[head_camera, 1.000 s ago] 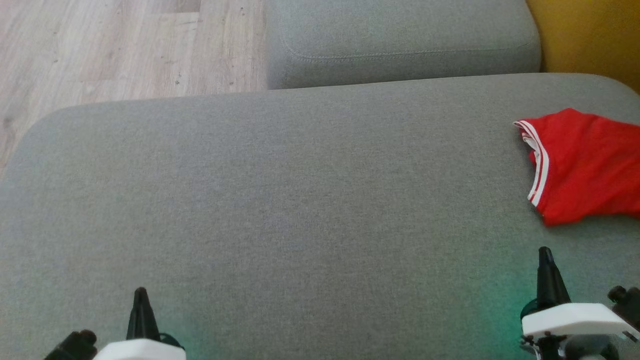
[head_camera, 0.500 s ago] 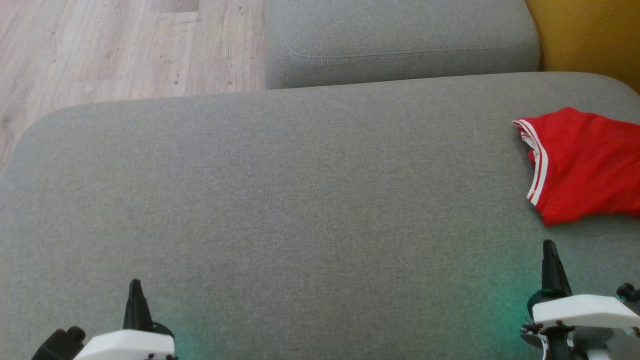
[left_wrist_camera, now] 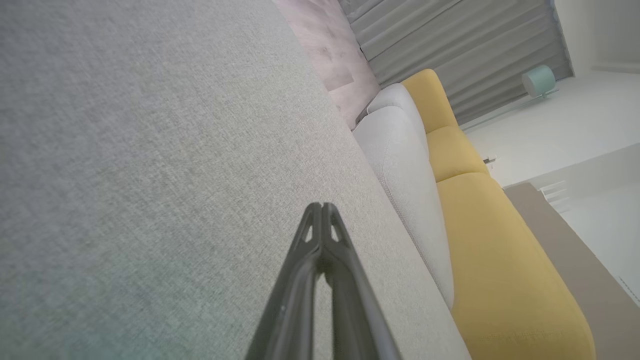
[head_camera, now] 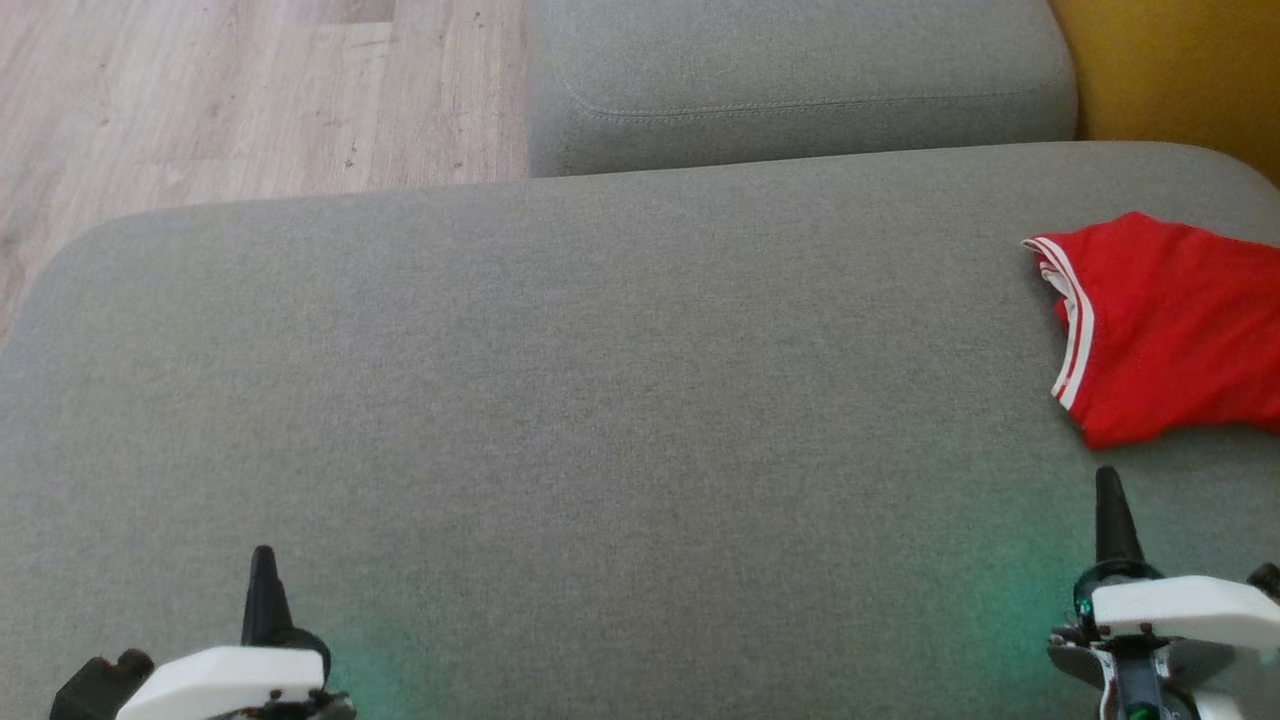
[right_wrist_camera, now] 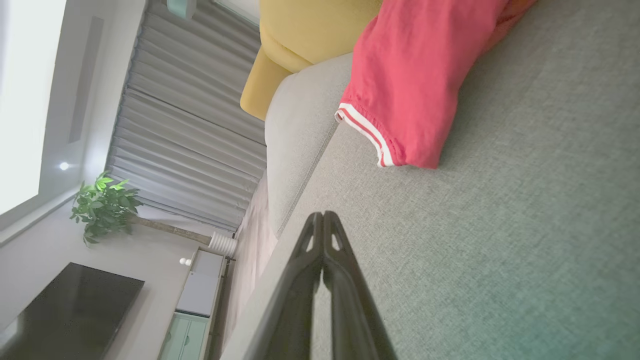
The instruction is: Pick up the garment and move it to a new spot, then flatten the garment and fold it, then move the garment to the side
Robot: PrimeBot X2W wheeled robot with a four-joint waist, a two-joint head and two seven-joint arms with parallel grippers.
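Note:
A red garment (head_camera: pixel 1170 325) with a white striped hem lies crumpled at the right edge of the grey sofa seat (head_camera: pixel 600 400), partly cut off by the head view's border. In the right wrist view the garment (right_wrist_camera: pixel 415 75) lies ahead of my fingers. My right gripper (head_camera: pixel 1108 500) is shut and empty, just short of the garment's near edge; its tips (right_wrist_camera: pixel 322 216) meet. At the lower left my left gripper (head_camera: pixel 262 565) hovers over bare cushion, shut with nothing in it, tips together (left_wrist_camera: pixel 321 207).
A second grey cushion (head_camera: pixel 800 80) sits behind the seat, with yellow upholstery (head_camera: pixel 1180 70) at the far right. Wooden floor (head_camera: pixel 230 90) lies beyond the seat's far left edge. The right wrist view takes in a plant (right_wrist_camera: pixel 102 205), curtains and a dark screen (right_wrist_camera: pixel 70 310).
Both grippers have crept forward up the head view, the right one closing toward the garment's near edge. The garment has not moved.

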